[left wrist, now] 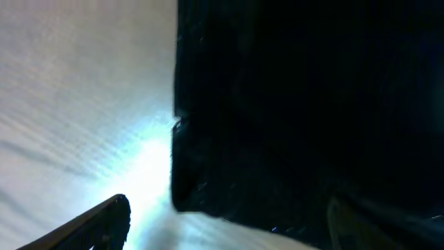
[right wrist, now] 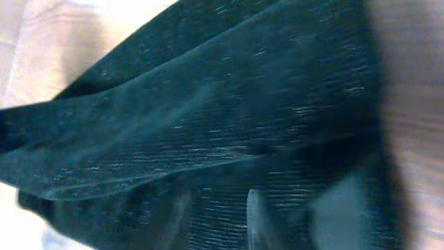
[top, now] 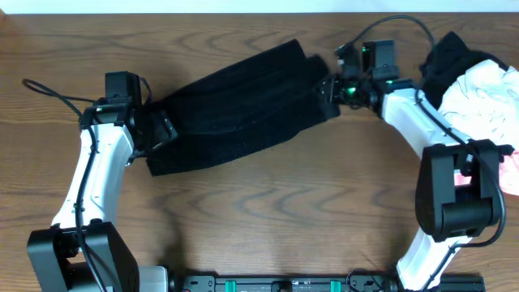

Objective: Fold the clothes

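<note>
A black ribbed garment (top: 243, 105) lies stretched slantwise across the table between my two grippers. My left gripper (top: 160, 130) is at its lower left end. In the left wrist view its fingers (left wrist: 229, 222) are wide apart, with the garment's corner (left wrist: 291, 104) between them over the table. My right gripper (top: 328, 88) is at the garment's upper right end. In the right wrist view its fingers (right wrist: 215, 215) are close together with ribbed black fabric (right wrist: 208, 125) between them, and the frame is blurred.
A pile of other clothes, black (top: 450, 53) and white with pink (top: 491, 97), lies at the right edge of the wooden table (top: 268, 211). A black cable (top: 49, 91) lies beside the left arm.
</note>
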